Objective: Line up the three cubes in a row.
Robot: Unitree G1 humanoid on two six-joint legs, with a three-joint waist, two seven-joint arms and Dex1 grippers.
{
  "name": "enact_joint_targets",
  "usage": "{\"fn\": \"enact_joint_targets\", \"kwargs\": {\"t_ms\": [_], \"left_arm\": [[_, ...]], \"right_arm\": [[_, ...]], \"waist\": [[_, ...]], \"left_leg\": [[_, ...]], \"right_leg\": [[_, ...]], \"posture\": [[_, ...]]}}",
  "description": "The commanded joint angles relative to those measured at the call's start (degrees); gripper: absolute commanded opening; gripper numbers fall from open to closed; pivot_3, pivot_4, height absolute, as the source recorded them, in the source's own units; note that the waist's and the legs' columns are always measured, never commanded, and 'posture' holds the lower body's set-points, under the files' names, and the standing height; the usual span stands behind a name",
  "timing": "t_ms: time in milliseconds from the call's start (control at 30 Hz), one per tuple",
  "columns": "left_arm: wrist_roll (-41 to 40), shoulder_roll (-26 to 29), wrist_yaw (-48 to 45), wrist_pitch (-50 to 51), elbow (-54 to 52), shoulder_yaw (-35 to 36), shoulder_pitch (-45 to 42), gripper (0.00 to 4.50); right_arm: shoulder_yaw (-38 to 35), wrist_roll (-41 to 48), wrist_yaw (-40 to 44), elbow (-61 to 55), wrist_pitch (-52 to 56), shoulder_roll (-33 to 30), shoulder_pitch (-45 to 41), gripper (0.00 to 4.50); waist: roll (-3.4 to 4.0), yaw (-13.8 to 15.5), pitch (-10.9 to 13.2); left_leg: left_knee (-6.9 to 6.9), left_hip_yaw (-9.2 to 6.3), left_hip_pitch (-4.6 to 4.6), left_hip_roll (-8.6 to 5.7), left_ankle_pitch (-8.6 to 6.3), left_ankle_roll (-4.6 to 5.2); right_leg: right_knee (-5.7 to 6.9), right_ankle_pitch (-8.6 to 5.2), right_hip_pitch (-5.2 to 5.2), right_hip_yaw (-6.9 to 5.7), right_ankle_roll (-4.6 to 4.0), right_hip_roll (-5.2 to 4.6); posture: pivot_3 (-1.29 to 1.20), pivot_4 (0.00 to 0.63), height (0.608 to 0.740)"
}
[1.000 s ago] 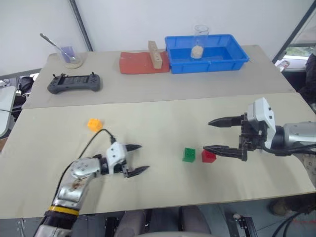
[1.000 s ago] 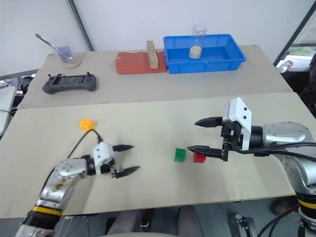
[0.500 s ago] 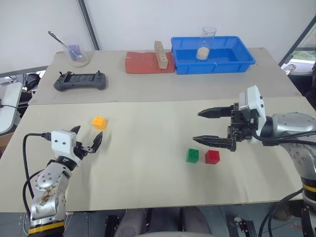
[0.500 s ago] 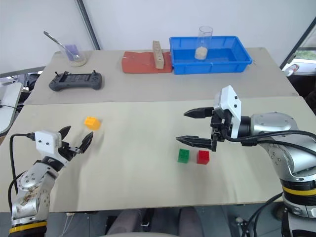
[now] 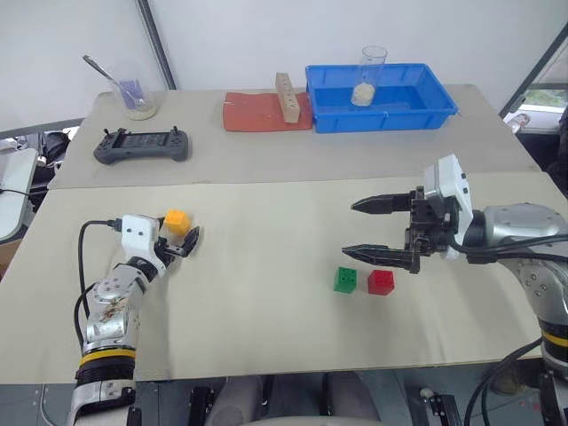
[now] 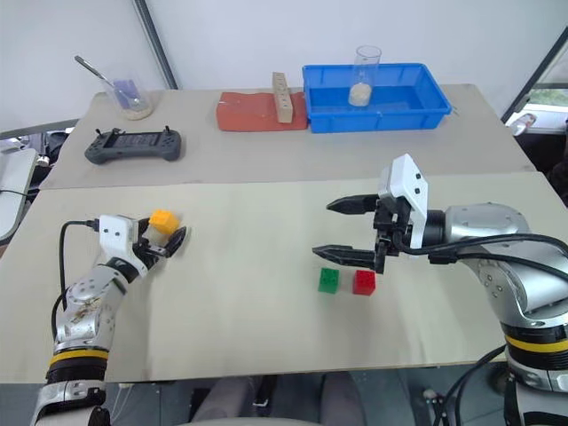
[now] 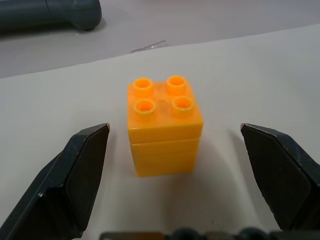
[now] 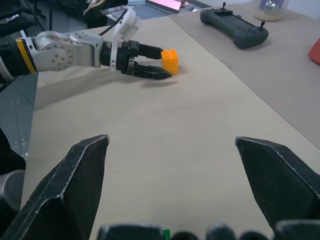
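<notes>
With the orange cube (image 7: pixel 165 125) sitting between the left gripper's (image 5: pixel 182 243) wide-open fingers, far left of the green cube (image 5: pixel 345 280) and red cube (image 5: pixel 381 281), an off-centre squeeze might tip or spin it.

- Blue tray (image 5: pixel 439 114) on far table, holding a clear glass (image 5: pixel 373 64) with pale contents.
- Red mat (image 5: pixel 253 115) beside tray, bearing an upright wooden block with holes (image 5: pixel 287 97).
- Grey handheld controller (image 5: pixel 142 145) at far left.
- Small glass with spoon (image 5: pixel 135 96) behind controller.
</notes>
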Motion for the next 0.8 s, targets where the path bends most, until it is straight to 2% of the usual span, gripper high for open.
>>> {"fn": "enact_joint_targets", "kwargs": {"t_ms": [33,100,167,200,367,567,800], "left_arm": [[0.0,0.6,0.5,-2.3,0.3,0.6,-1.2,3.62],[-0.1,0.6,0.5,-2.3,0.3,0.5,-1.2,2.81],[-0.1,0.6,0.5,-2.2,-0.2,0.2,-1.1,1.73],[-0.1,0.6,0.3,-2.2,-0.8,0.0,-0.8,1.35],[-0.9,1.6,-4.2,-0.8,-5.1,-2.9,-0.1,1.35],[-3.9,6.8,-25.8,0.4,-16.3,-16.1,0.9,1.35],[-1.9,4.3,-39.2,-3.2,-12.0,-28.1,-6.3,1.35]], "right_arm": [[-3.0,1.3,-0.6,-2.2,0.3,-1.1,0.3,4.5],[-3.1,1.4,-0.8,-2.4,0.4,-1.2,0.5,4.5],[-3.2,1.5,-0.9,-2.6,0.3,-1.3,0.8,4.5],[-3.3,1.5,-1.0,-2.6,0.3,-1.3,1.0,4.5],[-3.6,1.6,-1.0,-2.9,0.0,-1.7,1.7,4.5],[-3.8,1.1,2.7,-3.8,-1.4,-4.9,4.4,4.5],[-3.6,-0.3,5.5,-3.5,-3.2,-7.0,5.5,4.5]], "waist": [[0.0,-0.1,0.0],[0.0,-0.1,0.0],[0.0,-0.3,0.0],[0.0,-0.4,0.0],[0.0,-0.3,0.0],[0.0,-0.4,0.0],[0.01,-0.5,0.0]], "left_leg": [[0.0,0.0,0.0,0.0,0.0,0.0],[0.0,0.0,0.0,0.0,0.0,0.0],[0.0,0.0,0.0,0.0,0.0,0.0],[0.0,0.0,0.0,0.0,0.0,0.0],[0.0,0.0,-0.02,0.0,0.0,0.0],[-0.03,0.0,-0.03,0.0,-0.01,0.0],[-0.02,0.0,-0.03,0.01,0.0,0.0]], "right_leg": [[0.0,0.0,0.0,0.0,0.0,-0.01],[0.0,0.0,0.0,0.0,0.0,-0.01],[0.0,0.0,0.0,0.01,0.0,-0.01],[0.0,0.0,0.0,0.0,0.0,-0.01],[-0.01,0.0,0.0,0.01,0.0,-0.02],[-0.07,0.0,0.01,0.02,0.0,-0.04],[-0.08,0.0,0.03,0.03,-0.01,-0.03]], "posture": [[0.0,0.15,0.74],[0.0,0.15,0.74],[0.0,0.15,0.74],[0.0,0.15,0.74],[0.0,0.15,0.74],[0.0,0.15,0.74],[0.0,0.15,0.74]]}}
